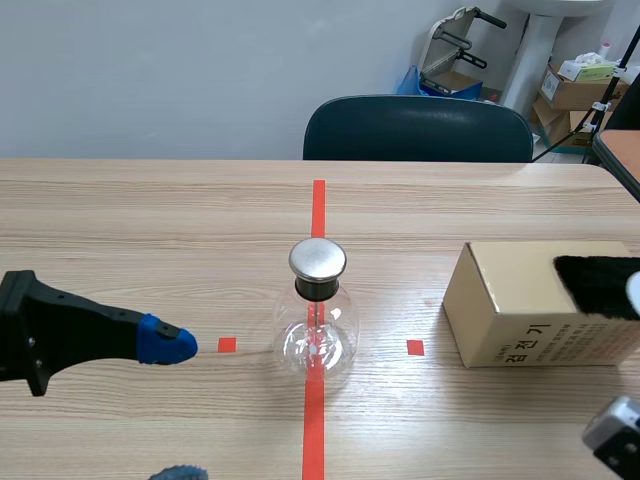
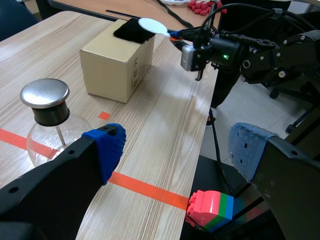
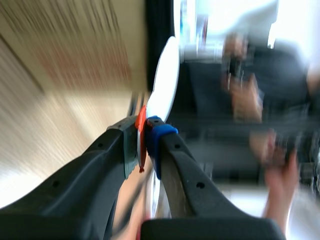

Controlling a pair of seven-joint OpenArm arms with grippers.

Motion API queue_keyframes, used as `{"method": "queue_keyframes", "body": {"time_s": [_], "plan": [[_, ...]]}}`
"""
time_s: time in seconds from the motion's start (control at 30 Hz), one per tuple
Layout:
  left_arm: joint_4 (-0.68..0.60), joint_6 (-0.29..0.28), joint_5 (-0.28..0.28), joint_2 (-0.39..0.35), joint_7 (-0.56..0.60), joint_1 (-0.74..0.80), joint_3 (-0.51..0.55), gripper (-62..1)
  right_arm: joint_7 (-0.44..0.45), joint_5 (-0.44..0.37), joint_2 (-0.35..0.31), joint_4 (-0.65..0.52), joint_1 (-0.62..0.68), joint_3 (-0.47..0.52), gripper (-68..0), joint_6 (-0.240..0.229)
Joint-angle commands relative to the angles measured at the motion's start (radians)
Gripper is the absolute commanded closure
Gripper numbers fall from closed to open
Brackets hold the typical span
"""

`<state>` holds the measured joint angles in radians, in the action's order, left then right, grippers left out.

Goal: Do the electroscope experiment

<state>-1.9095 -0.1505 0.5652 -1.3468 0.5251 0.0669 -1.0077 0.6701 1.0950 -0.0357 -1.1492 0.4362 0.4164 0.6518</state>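
Note:
The electroscope (image 1: 318, 312), a glass flask with a round metal cap, stands on the red tape line at the table's middle. It also shows in the left wrist view as the electroscope (image 2: 46, 114), beside one finger. My left gripper (image 1: 175, 405) is open and empty, left of the flask. My right gripper (image 3: 145, 137) is shut on the orange handle of a white disc paddle (image 3: 165, 82). In the left wrist view the paddle (image 2: 154, 26) hovers at the black fur cloth (image 2: 131, 29) lying on the cardboard box (image 2: 117, 62).
The cardboard box (image 1: 535, 305) stands on the table's right side, the black fur cloth (image 1: 598, 285) on top of it. A dark chair (image 1: 418, 130) stands across the table. A coloured toy block (image 2: 210, 207) lies below the table edge near my left gripper.

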Motion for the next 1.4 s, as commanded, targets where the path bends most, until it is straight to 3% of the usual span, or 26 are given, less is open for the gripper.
{"method": "queue_keyframes", "body": {"time_s": [0.0, 0.07, 0.2, 0.23, 0.27, 0.4, 0.47, 0.53, 0.63, 0.7, 0.9, 0.93, 1.07, 1.1, 1.27, 1.37], "plan": [[-0.022, -0.002, 0.000, 0.003, 0.001, 0.002, -0.002, -45.2, 0.066, -0.002, -0.009, -0.008, -0.001, -0.001, -0.9, 0.005], [-0.022, -0.001, 0.000, 0.003, -0.002, 0.002, -0.002, -45.2, 0.072, -0.004, -0.008, -0.008, -0.001, -0.001, -0.9, 0.006], [-0.022, -0.001, 0.000, 0.003, -0.002, 0.002, -0.002, -45.2, -0.152, -0.006, -0.008, -0.008, -0.001, -0.001, -0.9, 0.005], [-0.022, -0.001, 0.000, 0.003, -0.002, 0.002, -0.002, -45.2, -0.172, -0.005, -0.009, -0.008, 0.001, -0.001, -0.9, 0.005], [-0.022, 0.000, 0.000, 0.003, -0.002, 0.002, -0.002, -45.2, -0.162, -0.002, -0.010, -0.008, 0.002, -0.001, -0.9, 0.005], [-0.022, 0.002, 0.000, 0.003, -0.002, 0.002, -0.002, -45.2, 0.061, 0.001, -0.016, -0.008, 0.001, -0.004, -0.9, 0.007], [-0.022, 0.002, 0.000, 0.003, -0.002, 0.002, -0.002, -45.2, 0.120, 0.001, -0.017, -0.008, -0.001, -0.005, -0.9, 0.010], [-0.023, 0.002, 0.000, 0.003, 0.002, 0.002, -0.002, -45.2, 0.079, -0.003, -0.017, -0.008, -0.001, -0.005, -0.9, 0.010], [-0.023, 0.002, 0.000, 0.003, 0.002, 0.002, -0.002, -45.2, -0.095, -0.003, -0.017, -0.008, -0.001, -0.005, -0.9, 0.005], [-0.023, 0.002, 0.000, 0.003, 0.002, 0.002, -0.002, -45.2, -0.128, 0.002, -0.020, -0.008, -0.001, -0.005, -0.9, 0.005], [-0.023, 0.002, 0.000, 0.003, 0.002, 0.002, -0.002, -45.2, 0.097, 0.019, -0.022, -0.008, -0.004, -0.006, -0.9, 0.006], [-0.023, 0.002, 0.000, 0.003, 0.002, 0.002, -0.002, -45.2, 0.091, 0.019, -0.022, -0.008, -0.004, -0.006, -0.9, 0.006], [-0.023, 0.006, -0.005, 0.003, 0.002, 0.002, -0.002, -45.2, -0.097, 0.008, -0.022, -0.008, -0.003, -0.005, -0.9, 0.005], [-0.023, 0.007, -0.008, 0.003, 0.002, 0.002, -0.002, -45.2, -0.108, 0.008, -0.023, -0.008, -0.003, -0.005, -0.9, 0.005], [-0.023, 0.009, -0.007, 0.003, 0.002, 0.002, -0.002, -45.2, 0.089, 0.016, -0.023, -0.008, -0.005, -0.015, -0.9, 0.006], [-0.023, 0.009, -0.007, 0.003, 0.002, 0.002, -0.002, -45.2, 0.039, 0.010, -0.020, -0.008, -0.004, -0.021, -0.9, 0.006]]}}
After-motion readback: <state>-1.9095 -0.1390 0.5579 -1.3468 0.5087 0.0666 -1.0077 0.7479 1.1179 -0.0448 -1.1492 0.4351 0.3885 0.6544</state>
